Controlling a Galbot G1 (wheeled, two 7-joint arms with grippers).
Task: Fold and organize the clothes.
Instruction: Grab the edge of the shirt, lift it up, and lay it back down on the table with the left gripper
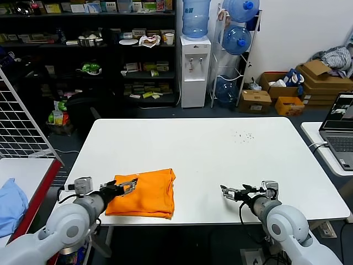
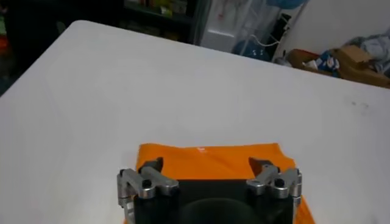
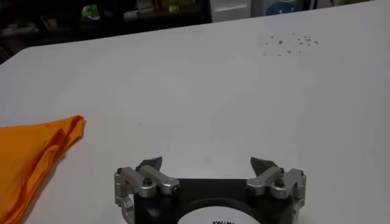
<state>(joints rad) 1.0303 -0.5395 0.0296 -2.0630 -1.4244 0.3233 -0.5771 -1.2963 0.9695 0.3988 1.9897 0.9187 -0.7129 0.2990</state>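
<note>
The orange T-shirt (image 1: 145,194) lies folded into a small rectangle near the front edge of the white table (image 1: 209,149), left of centre. A small white print shows at the shirt's far edge. My left gripper (image 1: 130,185) is open and empty, just above the shirt's near left part; in the left wrist view the shirt (image 2: 207,161) lies right under the open gripper (image 2: 207,165). My right gripper (image 1: 226,191) is open and empty, low over bare table well to the right of the shirt. In the right wrist view the gripper (image 3: 207,164) is over bare table and the shirt's edge (image 3: 36,152) lies apart from it.
A light blue cloth (image 1: 11,201) lies on a side table at the left. A wire rack (image 1: 19,118) stands behind it. A laptop (image 1: 339,130) sits on a table at the right. Small dark specks (image 1: 242,135) mark the far right of the table.
</note>
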